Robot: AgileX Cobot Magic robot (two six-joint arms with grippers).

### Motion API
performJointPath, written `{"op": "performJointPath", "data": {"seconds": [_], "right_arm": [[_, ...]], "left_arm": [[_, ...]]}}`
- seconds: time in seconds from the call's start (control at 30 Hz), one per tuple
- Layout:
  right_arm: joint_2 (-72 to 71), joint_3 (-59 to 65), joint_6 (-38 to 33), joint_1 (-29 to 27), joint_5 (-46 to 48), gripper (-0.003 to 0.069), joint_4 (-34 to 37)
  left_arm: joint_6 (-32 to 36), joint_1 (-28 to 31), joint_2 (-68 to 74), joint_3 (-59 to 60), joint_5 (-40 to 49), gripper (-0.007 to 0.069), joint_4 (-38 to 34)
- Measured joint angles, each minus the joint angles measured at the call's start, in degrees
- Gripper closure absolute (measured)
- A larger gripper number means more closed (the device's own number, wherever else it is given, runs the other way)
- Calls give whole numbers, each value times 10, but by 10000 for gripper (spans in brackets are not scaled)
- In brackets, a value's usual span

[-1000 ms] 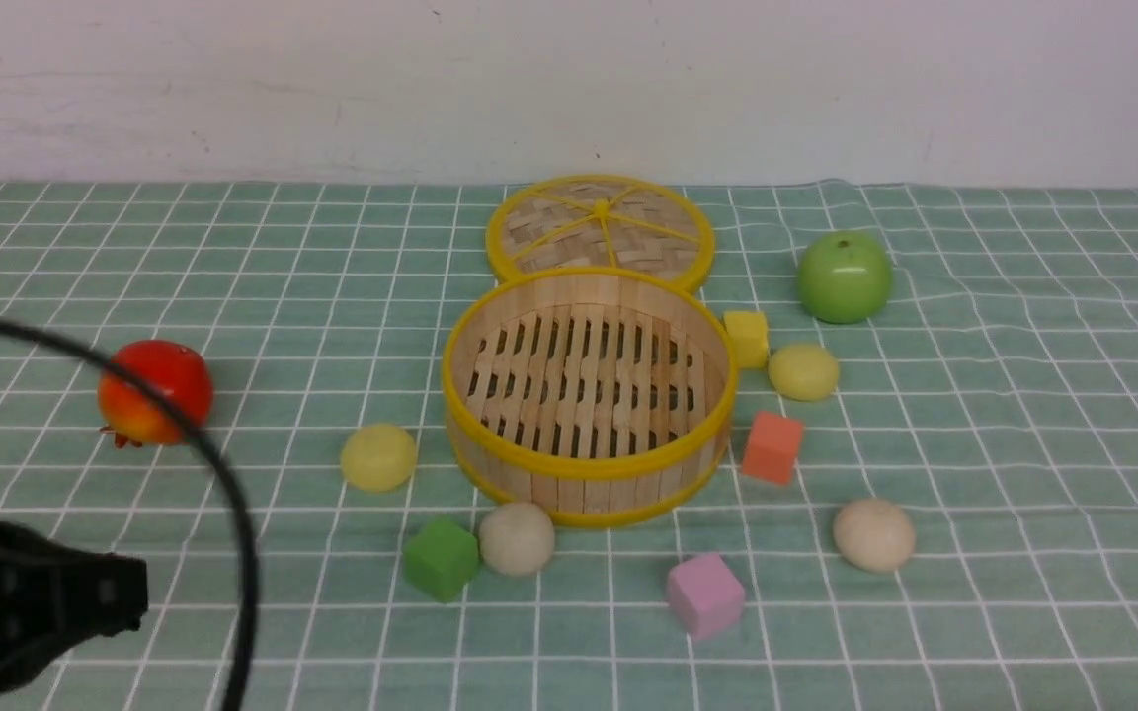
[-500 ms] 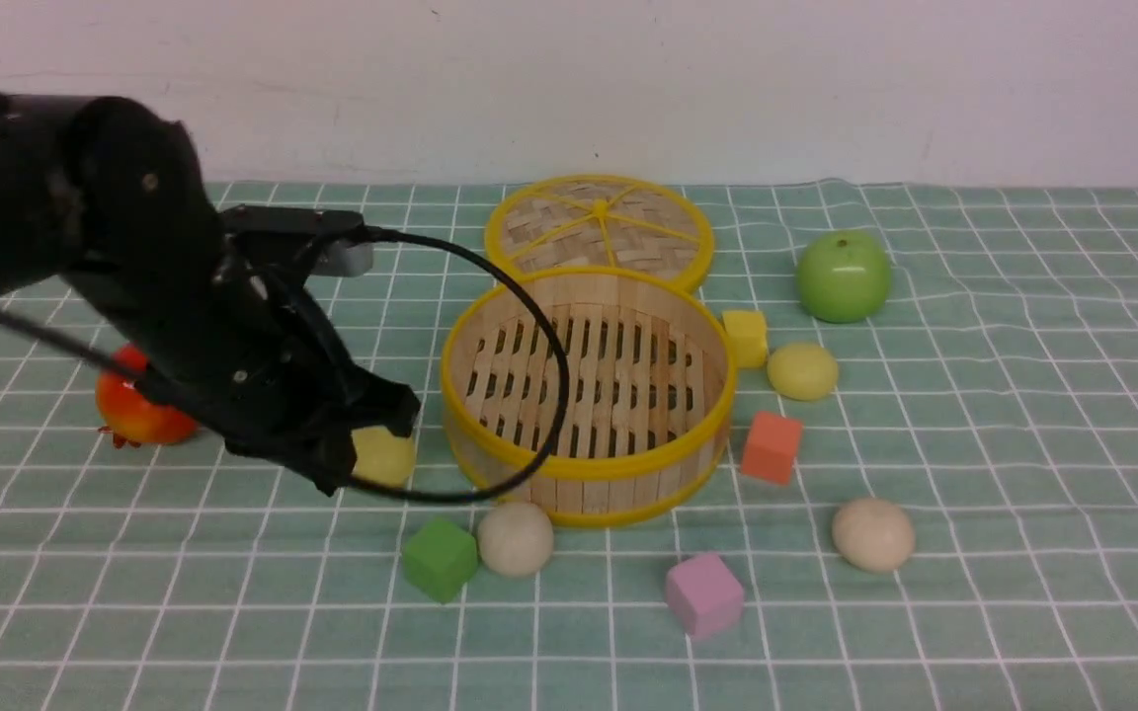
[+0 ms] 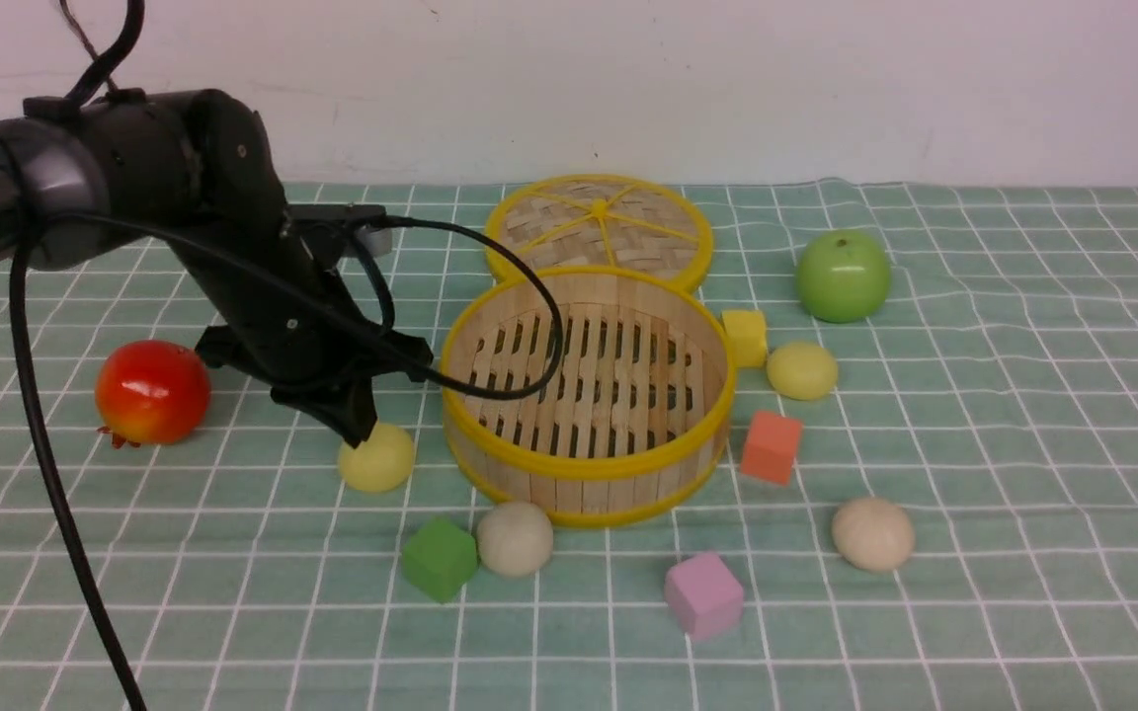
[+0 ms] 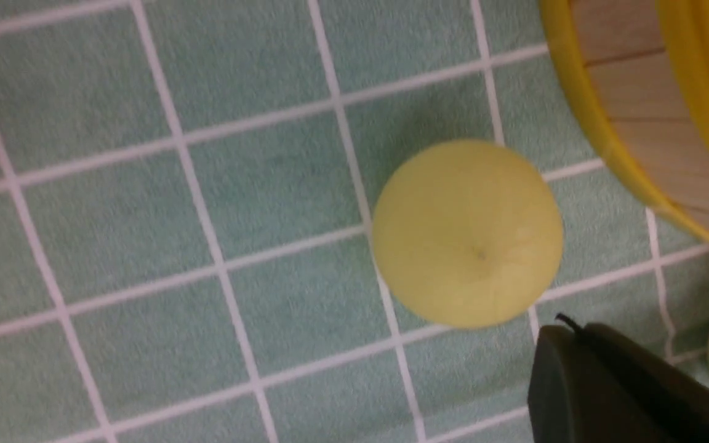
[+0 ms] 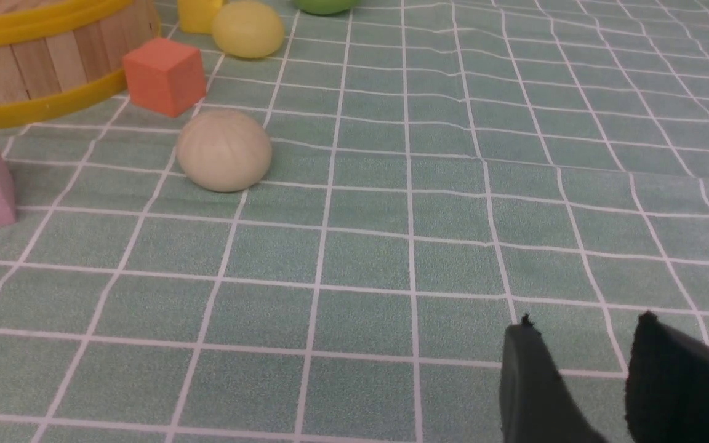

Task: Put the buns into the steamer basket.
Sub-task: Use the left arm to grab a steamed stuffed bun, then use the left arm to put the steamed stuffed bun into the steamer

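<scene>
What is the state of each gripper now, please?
Left gripper: open, empty, just over the pale yellow rounded bun.
Right gripper: slightly open, empty.

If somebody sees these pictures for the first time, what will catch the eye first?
The black left arm reaches in from the left, its gripper over a pale yellow bun beside the steamer basket. The basket stands empty mid-table, its lid behind it. A red fruit at left and a green apple at right add bright colour.
</scene>
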Motion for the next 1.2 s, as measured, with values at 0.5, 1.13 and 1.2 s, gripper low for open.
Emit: {"op": "performJointPath", "data": {"seconds": [0.5, 1.13, 1.2], "right_arm": [[0, 0, 0, 0, 0, 419, 0], [0, 0, 0, 0, 0, 419, 0], [0, 0, 0, 0, 0, 419, 0]], "left_arm": [[2, 0, 62, -1, -58, 392, 8], [38, -51, -70, -10, -86, 638, 15], [41, -73, -80, -18, -109, 638, 7]]}}
